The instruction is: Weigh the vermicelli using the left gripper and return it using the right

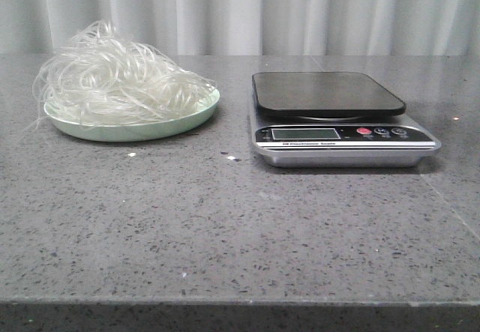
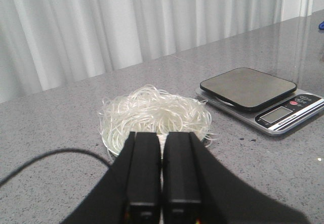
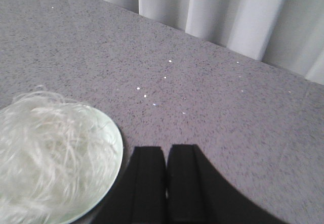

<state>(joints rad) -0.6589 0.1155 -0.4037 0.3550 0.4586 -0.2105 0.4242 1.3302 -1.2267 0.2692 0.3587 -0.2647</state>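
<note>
The vermicelli (image 1: 112,79) is a fluffy whitish tangle heaped on a pale green plate (image 1: 196,116) at the table's back left. A silver kitchen scale (image 1: 341,139) with a dark platform (image 1: 326,92) stands to its right, with nothing on the platform. Neither gripper shows in the front view. In the left wrist view my left gripper (image 2: 162,133) is shut and empty, hanging above the table just short of the vermicelli (image 2: 154,112), with the scale (image 2: 263,100) off to one side. My right gripper (image 3: 166,147) is shut and empty beside the plate (image 3: 115,148) holding the vermicelli (image 3: 48,153).
The grey speckled table (image 1: 240,227) runs to a front edge near the camera. White curtains (image 1: 300,10) hang behind it. A few small crumbs (image 1: 231,157) lie between plate and scale. A black cable (image 2: 45,159) trails over the table in the left wrist view.
</note>
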